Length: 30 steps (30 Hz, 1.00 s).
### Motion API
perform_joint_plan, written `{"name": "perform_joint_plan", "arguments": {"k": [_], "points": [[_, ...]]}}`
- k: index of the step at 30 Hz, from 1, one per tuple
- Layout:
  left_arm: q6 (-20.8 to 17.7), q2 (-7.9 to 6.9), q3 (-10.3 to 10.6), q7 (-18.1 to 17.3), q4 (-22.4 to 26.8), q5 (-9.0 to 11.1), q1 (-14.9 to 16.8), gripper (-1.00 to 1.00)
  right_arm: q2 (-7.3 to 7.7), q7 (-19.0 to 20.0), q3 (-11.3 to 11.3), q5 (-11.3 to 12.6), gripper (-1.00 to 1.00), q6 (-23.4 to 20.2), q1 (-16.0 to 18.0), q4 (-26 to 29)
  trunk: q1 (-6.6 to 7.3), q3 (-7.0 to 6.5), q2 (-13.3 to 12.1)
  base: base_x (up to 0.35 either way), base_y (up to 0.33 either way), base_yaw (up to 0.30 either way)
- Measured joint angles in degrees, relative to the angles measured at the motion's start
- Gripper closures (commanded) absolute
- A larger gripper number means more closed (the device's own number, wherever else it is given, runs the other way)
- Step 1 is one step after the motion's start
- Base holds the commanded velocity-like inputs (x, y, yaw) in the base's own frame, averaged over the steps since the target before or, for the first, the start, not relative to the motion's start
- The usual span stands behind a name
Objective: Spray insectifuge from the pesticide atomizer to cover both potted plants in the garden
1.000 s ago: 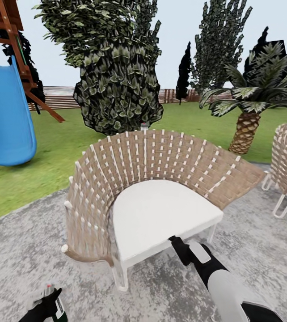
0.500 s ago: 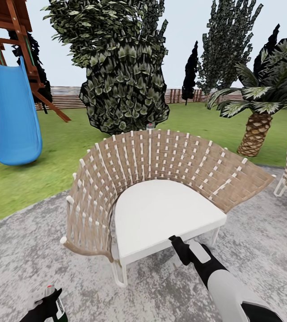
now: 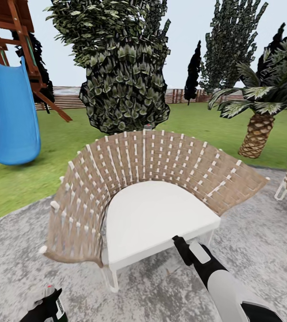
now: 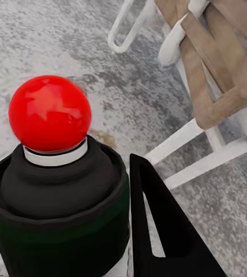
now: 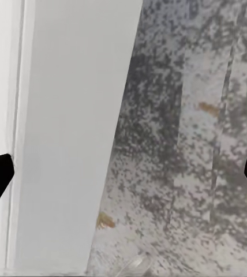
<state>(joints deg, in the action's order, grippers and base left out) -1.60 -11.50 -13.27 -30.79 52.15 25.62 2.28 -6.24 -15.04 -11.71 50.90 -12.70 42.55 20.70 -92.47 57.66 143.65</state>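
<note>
Green-bodied and red-tipped, the pesticide atomizer (image 4: pixel 51 190) sits pinched in the left gripper (image 3: pixel 45 306), low at the robot's left side over the stone patio (image 3: pixel 23 250). In the left wrist view, one black finger (image 4: pixel 158 231) presses against the bottle's side, with the red spray head (image 4: pixel 49 113) standing clear above the black neck.

The right gripper (image 5: pixel 123 173) hangs spread and empty; its two black fingertips sit at opposite edges of the right wrist view, well apart, with patio stone and a white surface between them. In the head view the right arm (image 3: pixel 215 277) points toward the front edge of the wicker chair (image 3: pixel 152 165).

Step in hand: pickup appears complete; the robot is in transit. Only the top of one potted plant is visible, just over the chair's back. Ahead lie the chair's white cushion (image 3: pixel 157 219), the lawn (image 3: pixel 40 156), a blue slide (image 3: pixel 11 116), a palm (image 3: pixel 257 134) and large trees (image 3: pixel 121 67).

Next move, as a judgement: steer the base around the chair, reach the two small grey pots, then aim the spray head at the leaves.

Labels: a white label shows on the bottle in the head view, too small to read. No other writing is legible.
</note>
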Motion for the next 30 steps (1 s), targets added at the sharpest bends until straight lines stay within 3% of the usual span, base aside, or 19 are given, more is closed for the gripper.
{"name": "perform_joint_plan", "arguments": {"k": [7, 26, 30], "points": [[-0.1, -0.07, 0.0, -0.1, 0.0, 0.1, 0.0, 1.00, 0.00, 0.1, 0.0, 0.1, -1.00, -0.1, 0.0, 0.0, 0.00, 0.00, 0.0, 0.134, 0.106, 0.262], [-0.2, 0.09, -0.1, 0.0, 0.0, 0.3, 0.0, 1.00, -0.06, 0.4, 0.2, -0.1, -1.00, -0.2, 0.0, 0.0, 0.00, 0.00, 0.0, 0.227, 0.223, 0.264], [-0.1, 0.34, 0.0, 0.1, 0.0, 0.1, 0.0, 1.00, -0.04, 0.5, 0.2, 0.2, -1.00, -0.1, 0.0, 0.1, 0.00, 0.00, 0.0, 0.022, 0.006, 0.050]]}}
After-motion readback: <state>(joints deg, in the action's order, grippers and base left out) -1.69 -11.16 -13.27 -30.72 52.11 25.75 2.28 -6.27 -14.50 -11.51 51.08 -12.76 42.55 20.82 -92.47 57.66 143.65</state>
